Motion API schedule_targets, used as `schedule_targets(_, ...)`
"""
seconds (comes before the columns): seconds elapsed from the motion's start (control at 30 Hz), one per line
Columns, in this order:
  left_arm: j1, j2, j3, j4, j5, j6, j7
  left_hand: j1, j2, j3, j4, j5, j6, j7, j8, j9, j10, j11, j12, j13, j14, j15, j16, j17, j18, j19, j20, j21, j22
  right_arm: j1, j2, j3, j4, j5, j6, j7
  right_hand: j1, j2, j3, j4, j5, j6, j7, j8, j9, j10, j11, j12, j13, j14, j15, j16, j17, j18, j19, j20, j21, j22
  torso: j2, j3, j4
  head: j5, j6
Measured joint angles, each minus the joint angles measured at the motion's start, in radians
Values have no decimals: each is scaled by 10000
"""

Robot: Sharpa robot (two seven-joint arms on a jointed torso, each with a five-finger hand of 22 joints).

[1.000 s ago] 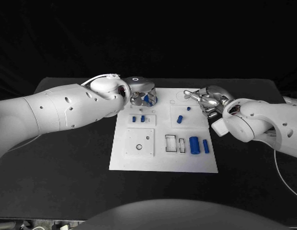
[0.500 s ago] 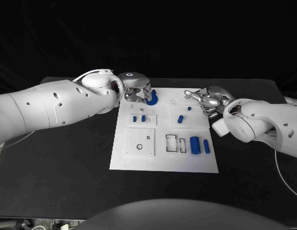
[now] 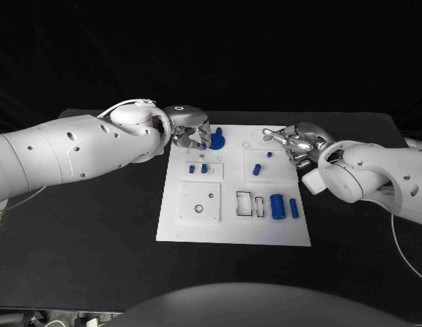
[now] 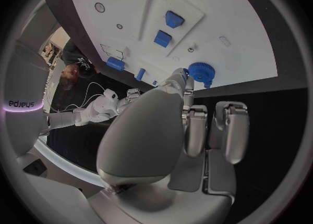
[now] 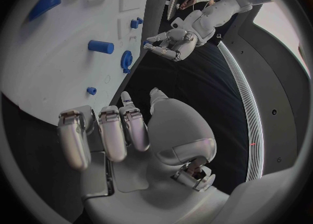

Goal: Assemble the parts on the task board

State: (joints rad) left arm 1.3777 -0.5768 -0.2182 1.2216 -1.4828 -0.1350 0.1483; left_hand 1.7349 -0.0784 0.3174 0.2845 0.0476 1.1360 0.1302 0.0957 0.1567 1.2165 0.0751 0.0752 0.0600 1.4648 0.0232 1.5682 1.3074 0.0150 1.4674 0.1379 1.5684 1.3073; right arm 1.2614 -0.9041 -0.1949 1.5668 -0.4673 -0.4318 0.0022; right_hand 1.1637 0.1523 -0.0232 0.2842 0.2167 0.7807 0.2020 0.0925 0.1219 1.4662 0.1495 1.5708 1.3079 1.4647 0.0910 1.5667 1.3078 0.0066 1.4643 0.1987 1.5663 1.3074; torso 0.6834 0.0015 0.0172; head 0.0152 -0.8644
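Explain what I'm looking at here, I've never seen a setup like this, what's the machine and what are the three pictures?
This is a two-armed robot at a black table, each white arm ending in a silver many-fingered hand. One picture looks down from a camera on its head; the two round ones come from fisheye cameras at its wrists, behind each hand. In the middle lies a white task board with small blue parts, among them a blue gear at the far edge and two blue cylinders nearer the robot. The left hand is at the gear, a fingertip right by it; whether it grips it, I cannot tell. The right hand holds nothing, fingers nearly closed.
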Motion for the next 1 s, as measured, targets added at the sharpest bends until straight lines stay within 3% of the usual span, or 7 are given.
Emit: schedule_targets(1.0, -47, 178, -19, -559, 103, 770, -106, -25, -25, 25, 28, -4, -1, -2, -38, -32, -54, 51, -85, -2, 0, -1, 0, 7, 1, 0, 0, 0, 0, -3, -27, 0, 28, 1, 6, -23, 0, 0, 0, 0, 0, 0, 0, 0, 0, 0, 0, 0, 0, 0, 0, 0, -3, 0, 0, 0, 0, -2, 8, 2, -4, -6, -32)
